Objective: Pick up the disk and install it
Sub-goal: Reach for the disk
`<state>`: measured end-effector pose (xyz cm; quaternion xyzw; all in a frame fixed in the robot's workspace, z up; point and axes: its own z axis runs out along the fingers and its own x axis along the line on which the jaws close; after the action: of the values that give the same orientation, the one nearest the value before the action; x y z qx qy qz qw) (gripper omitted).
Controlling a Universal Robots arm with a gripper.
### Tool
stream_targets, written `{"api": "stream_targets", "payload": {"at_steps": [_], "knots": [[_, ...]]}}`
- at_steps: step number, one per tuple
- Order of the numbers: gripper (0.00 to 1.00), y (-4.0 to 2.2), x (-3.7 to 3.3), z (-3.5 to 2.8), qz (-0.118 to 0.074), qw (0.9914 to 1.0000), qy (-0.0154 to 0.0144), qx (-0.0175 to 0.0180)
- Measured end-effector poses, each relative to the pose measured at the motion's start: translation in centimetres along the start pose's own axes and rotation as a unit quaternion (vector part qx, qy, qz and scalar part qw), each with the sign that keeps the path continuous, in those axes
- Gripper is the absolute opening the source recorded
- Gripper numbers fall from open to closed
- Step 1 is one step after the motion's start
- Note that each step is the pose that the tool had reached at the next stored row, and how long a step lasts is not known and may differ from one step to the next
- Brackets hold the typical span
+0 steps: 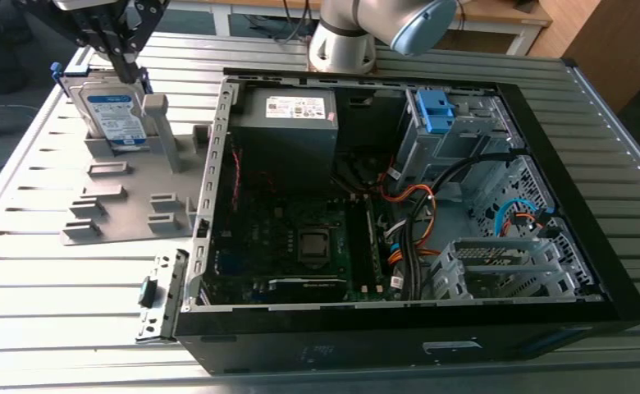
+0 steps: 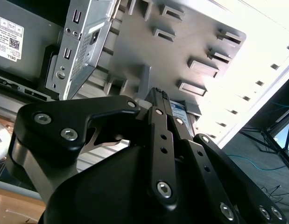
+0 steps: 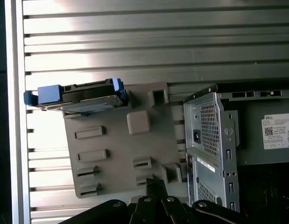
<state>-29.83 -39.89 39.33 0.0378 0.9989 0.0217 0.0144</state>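
The disk (image 1: 117,115) stands upright on its edge in a slot at the far end of a grey holder plate (image 1: 112,205), on the exterior view's left. It is silver with a white and blue label and blue carrier ends. My gripper (image 1: 134,72) hangs just above its top edge, fingers drawn together to a point with nothing between them. In the first wrist view the disk (image 3: 86,95) shows from above, apart from the gripper (image 3: 156,183). In the second wrist view the gripper (image 2: 158,93) points at the disk's label (image 2: 179,109).
An open black computer case (image 1: 582,271) lies on the slatted metal table (image 1: 57,287), right of the holder plate. Inside are a grey power supply (image 1: 290,123), a drive cage with a blue bracket (image 1: 435,111) and loose cables (image 1: 430,205). The arm's base (image 1: 342,45) stands behind the case.
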Motion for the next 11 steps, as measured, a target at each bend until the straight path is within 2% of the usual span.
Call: {"api": "stream_targets", "payload": {"at_steps": [11], "knots": [[0.11,-0.06,0.8,-0.02,0.0,1.0,0.0,0.0]]}}
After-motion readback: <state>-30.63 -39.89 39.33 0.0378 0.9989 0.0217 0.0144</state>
